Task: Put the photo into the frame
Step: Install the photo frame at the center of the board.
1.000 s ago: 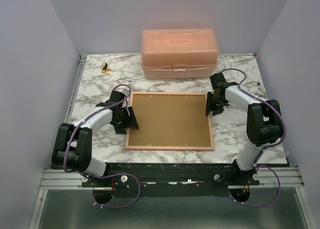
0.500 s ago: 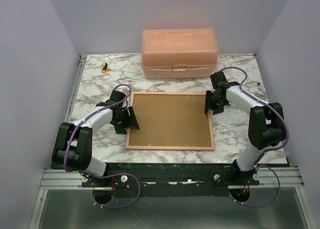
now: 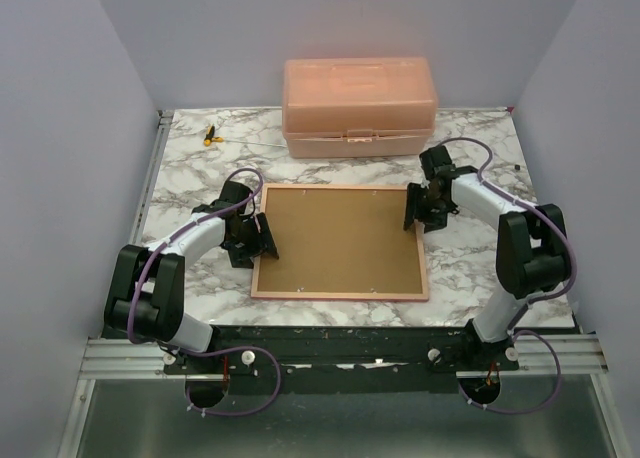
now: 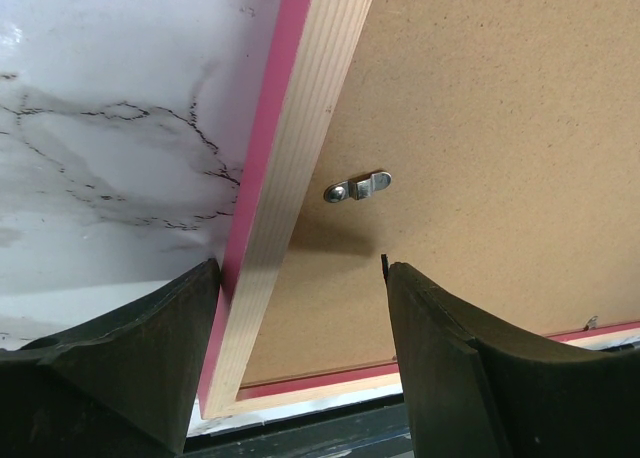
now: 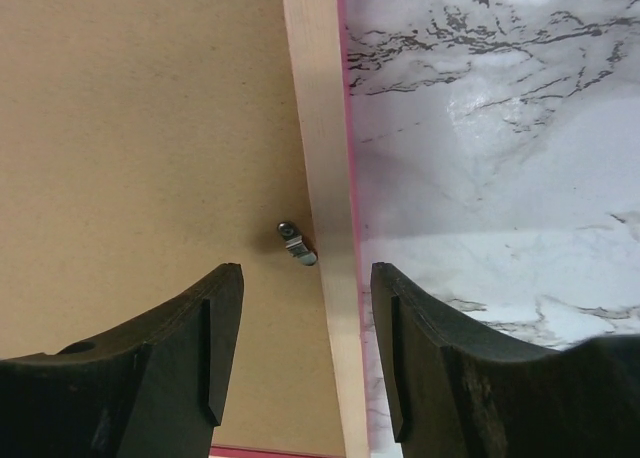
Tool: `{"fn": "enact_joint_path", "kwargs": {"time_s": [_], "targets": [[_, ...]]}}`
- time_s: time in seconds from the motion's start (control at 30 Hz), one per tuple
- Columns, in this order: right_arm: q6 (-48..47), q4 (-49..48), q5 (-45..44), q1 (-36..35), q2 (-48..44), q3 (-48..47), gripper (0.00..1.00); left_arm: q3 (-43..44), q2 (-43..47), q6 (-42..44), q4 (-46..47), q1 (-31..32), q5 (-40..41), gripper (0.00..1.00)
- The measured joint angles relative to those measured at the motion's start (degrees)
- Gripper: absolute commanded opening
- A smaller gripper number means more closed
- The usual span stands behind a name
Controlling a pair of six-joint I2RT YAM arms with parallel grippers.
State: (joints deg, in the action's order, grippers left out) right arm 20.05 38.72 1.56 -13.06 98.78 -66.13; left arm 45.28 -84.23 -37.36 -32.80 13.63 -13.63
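The frame (image 3: 340, 295) lies face down in the middle of the marble table, its pinkish border around a brown backing board (image 3: 340, 238). The photo is hidden. My left gripper (image 3: 258, 236) is open and straddles the frame's left border (image 4: 300, 128): one finger outside the pink edge, the other over the board, near a metal clip (image 4: 358, 187). My right gripper (image 3: 415, 210) is open over the right border (image 5: 322, 128), one finger above the board, the other above the marble. A small clip (image 5: 297, 245) sits just ahead of its jaws.
A salmon-pink lidded box (image 3: 358, 106) stands at the back of the table, behind the frame. A small yellow and black object (image 3: 211, 134) lies at the back left. Grey walls close in both sides.
My right gripper has shifted slightly left onto the frame's right edge and its jaws have spread wider. The left arm and the frame have not moved.
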Motion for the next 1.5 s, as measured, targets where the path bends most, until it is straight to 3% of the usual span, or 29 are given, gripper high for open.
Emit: {"fn": "enact_joint_path", "kwargs": {"time_s": [0.2, 0.7, 0.83, 0.93, 0.97, 1.07, 1.1, 1.33, 1.5], "targets": [[-0.1, -0.5, -0.7, 0.0, 1.9, 1.2, 0.56, 0.0, 0.0, 0.1, 0.0, 0.0, 0.0, 0.69], [2.4, -1.2, -3.9, -0.1, 2.8, 0.9, 0.05, 0.0, 0.0, 0.3, 0.0, 0.0, -0.2, 0.67], [2.4, -1.3, -4.2, -0.1, 2.8, 0.9, 0.0, 0.0, 0.0, 0.7, 0.0, 0.0, -0.2, 0.66], [2.4, -1.3, -4.1, -0.1, 2.8, 0.9, 0.08, 0.0, 0.0, 0.9, 0.0, 0.0, -0.3, 0.66], [2.4, -1.3, -4.0, -0.1, 2.8, 0.9, 0.17, 0.0, 0.1, 1.0, 0.0, 0.0, -0.3, 0.67], [2.6, -1.4, -3.3, -0.1, 2.6, 1.0, 0.56, 0.0, 1.1, 1.2, -0.2, 0.0, -0.3, 0.69], [3.0, -1.5, -3.2, -0.1, 2.5, 1.0, 0.62, 0.0, 2.1, 1.3, -0.2, 0.0, -0.2, 0.7], [5.5, -4.6, 0.3, -0.1, 2.3, 2.5, 0.71, 0.3, 11.4, 1.5, -1.4, 0.3, 4.7, 0.74], [7.0, -6.1, 3.3, 0.0, 1.4, 4.0, 0.77, 2.1, 9.7, 2.0, -4.1, 0.4, 10.0, 0.74]]}}
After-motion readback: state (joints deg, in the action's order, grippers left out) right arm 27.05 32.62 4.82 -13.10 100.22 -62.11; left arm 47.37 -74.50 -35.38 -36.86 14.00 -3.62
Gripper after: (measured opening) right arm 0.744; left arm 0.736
